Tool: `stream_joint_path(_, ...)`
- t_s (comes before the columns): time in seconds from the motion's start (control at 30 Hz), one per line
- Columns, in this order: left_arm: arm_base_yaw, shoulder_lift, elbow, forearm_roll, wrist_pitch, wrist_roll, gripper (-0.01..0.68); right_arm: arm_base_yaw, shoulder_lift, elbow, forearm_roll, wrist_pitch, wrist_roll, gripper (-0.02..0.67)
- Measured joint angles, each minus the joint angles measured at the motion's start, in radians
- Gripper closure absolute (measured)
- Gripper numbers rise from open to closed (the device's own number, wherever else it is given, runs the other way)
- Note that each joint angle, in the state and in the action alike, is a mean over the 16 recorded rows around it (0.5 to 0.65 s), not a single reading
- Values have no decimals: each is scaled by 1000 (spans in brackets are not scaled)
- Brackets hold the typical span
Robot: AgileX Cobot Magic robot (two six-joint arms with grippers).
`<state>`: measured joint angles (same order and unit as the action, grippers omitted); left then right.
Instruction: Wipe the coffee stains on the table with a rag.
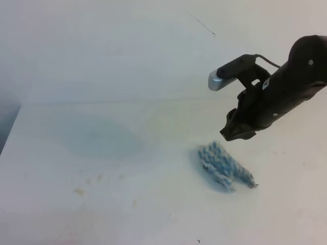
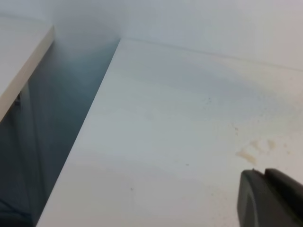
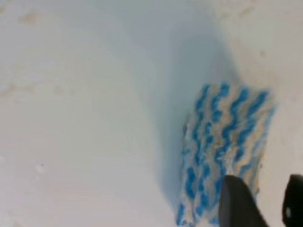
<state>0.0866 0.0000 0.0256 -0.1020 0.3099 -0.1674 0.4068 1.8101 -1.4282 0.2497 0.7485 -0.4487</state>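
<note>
Overhead, the right gripper (image 1: 236,133) hangs above the rag (image 1: 224,166) with fingers apart, gripping nothing. Nearby, the rag lies crumpled on the table (image 1: 153,204), well apart from the coffee stains (image 1: 79,191). Whether the left gripper (image 2: 272,198) is apart or together cannot be told.

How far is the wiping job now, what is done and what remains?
Done: nothing clearly; tan coffee stains remain on the table. In hand: nothing; the rag lies crumpled on the table, with the right gripper raised above it. Left: grasp the rag, wipe the stains.
</note>
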Motion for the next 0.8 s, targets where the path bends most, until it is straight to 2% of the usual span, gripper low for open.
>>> stream_joint_path(0.2, 0, 0, 6, 0, 0, 0, 672, 0, -55, 0, -19, 13, -32, 387)
stream_joint_path(0.33, 0, 0, 11, 0, 0, 0, 672, -2, -112, 0, -44, 26, -49, 367)
stream_joint_path(0.53, 0, 0, 14, -1, 0, 0, 672, -20, -221, 13, -70, 41, -47, 405)
stream_joint_path(0.8, 0, 0, 17, -1, 0, 0, 672, -62, -428, 132, -91, -27, 18, 526)
